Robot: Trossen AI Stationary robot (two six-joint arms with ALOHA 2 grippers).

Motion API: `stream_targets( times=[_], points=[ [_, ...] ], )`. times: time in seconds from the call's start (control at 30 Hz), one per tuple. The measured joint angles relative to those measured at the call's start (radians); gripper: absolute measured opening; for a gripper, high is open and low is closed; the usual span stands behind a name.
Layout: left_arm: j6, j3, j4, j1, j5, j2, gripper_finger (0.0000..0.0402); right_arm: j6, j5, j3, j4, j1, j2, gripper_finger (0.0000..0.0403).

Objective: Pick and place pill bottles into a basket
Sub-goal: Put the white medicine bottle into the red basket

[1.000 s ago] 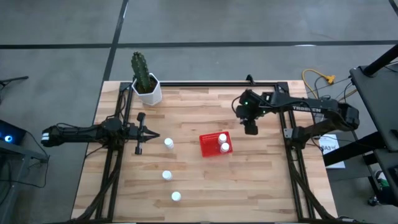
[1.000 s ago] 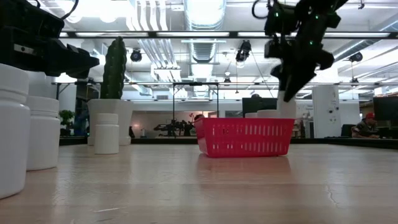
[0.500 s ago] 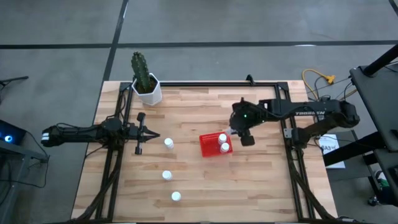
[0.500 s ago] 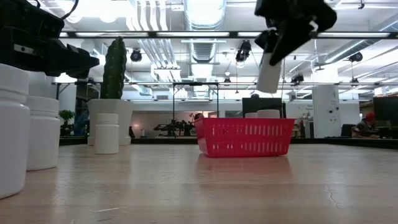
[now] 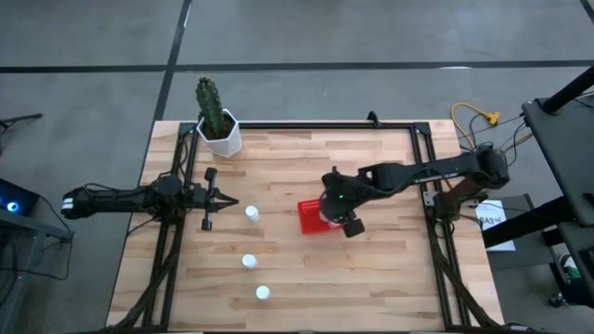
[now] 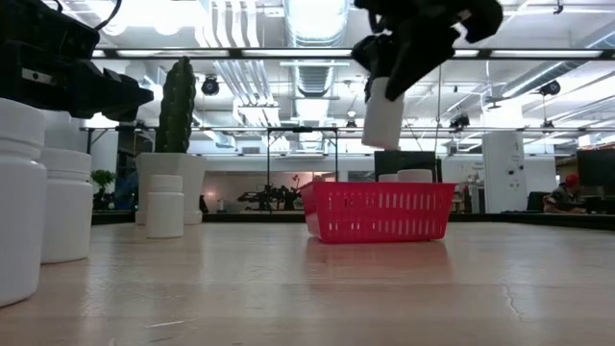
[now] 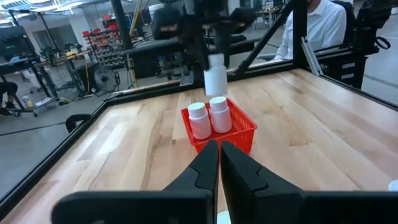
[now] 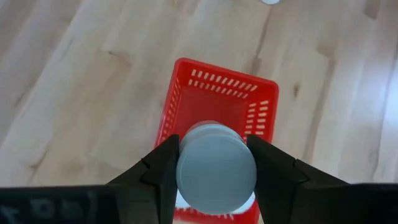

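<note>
My right gripper [image 5: 329, 211] is shut on a white pill bottle [image 6: 382, 113] above the red basket [image 5: 307, 219], which stands near the table's middle. In the right wrist view the bottle [image 8: 216, 169] hangs over the basket's meshed walls [image 8: 176, 99]. Two bottles [image 7: 208, 116] stand inside the basket [image 7: 247, 129]. Three more bottles [image 5: 251, 213] [image 5: 249, 262] [image 5: 263, 293] stand upright on the table to the left of the basket. My left gripper [image 5: 229, 202] is shut and empty beside the farthest of these. My right gripper pinches the bottle between its two fingers [image 8: 163, 168], on opposite sides of its upper end [image 8: 186, 163]. The fingers come from above, pointing down. The bottle hangs below them, slightly tilted, lifted clear above the basket [image 6: 380, 211].
A cactus in a white pot [image 5: 217, 121] stands at the table's far left corner. A black frame rail [image 5: 325, 125] runs along the far edge. In the low view the loose bottles [image 6: 58, 202] stand at the left. A person [image 7: 314, 25] shows beyond the table.
My right gripper has carried the bottle toward the table's left and near edges, from beside the basket's far right to above the basket. The bottle stays lifted clear and hangs below the fingers. My left arm has kept still.
</note>
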Motion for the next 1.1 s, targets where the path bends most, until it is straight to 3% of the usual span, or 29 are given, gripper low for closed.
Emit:
stream_targets(
  times=[0.3,1.1],
  points=[
    [0.0,0.0,0.0,0.0,0.0,0.001,0.0,-0.024,0.0,0.019,0.03,0.002,0.1,0.0147],
    [0.0,0.0,0.0,0.0,0.0,0.008,0.0,-0.012,-0.018,-0.053,0.123,0.008,0.135,0.0147]
  ],
)
